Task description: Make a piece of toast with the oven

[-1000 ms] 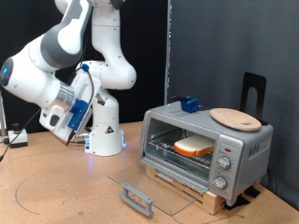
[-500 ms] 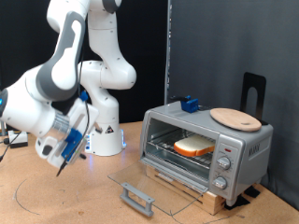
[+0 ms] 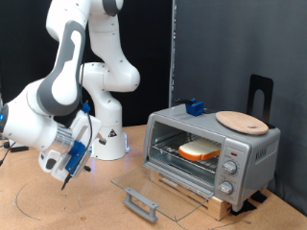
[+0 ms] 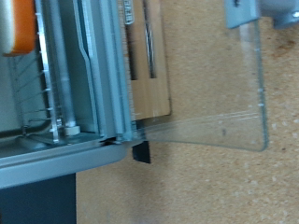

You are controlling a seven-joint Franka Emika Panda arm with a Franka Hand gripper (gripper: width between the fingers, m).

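- You see the piece of toast (image 3: 200,149) already lying on the wire rack inside the oven (image 3: 213,150), placed there so it can heat.
- The glass door (image 3: 144,189) hangs fully open, flat to the table (image 3: 58,206), leaving the toast reachable.
- The gripper (image 3: 70,165) sits well left of the oven, low over the table; its fingers are spread wide.
- A round wooden board (image 3: 241,121) rests on the oven's top.

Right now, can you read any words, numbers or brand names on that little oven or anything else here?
No text is readable in either view.
Oven: marks around its knobs are too small and blurred to read.
Robot gripper: no legible label.
Toast, wooden board: no writing.
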